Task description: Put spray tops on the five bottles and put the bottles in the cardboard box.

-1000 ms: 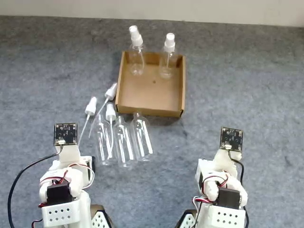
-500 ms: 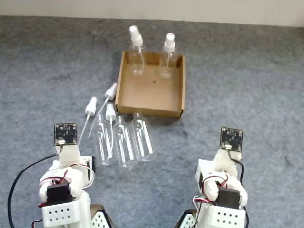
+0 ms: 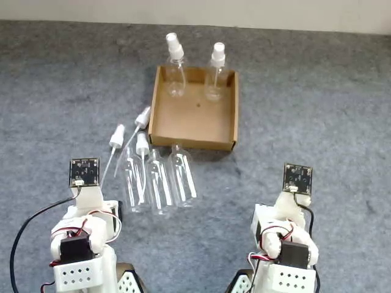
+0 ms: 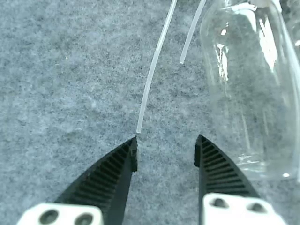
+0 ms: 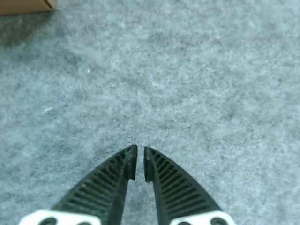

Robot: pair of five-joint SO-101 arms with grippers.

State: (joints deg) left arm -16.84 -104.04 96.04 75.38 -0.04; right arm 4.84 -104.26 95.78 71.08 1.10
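Centrally, three clear bottles (image 3: pixel 159 183) side by side

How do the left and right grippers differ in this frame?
The left gripper has its fingers apart; the right gripper has them closed together. The left gripper has a tube ending by one fingertip and a bottle beside the other; the right gripper has carpet ahead. Both hold nothing and have black ridged fingers.
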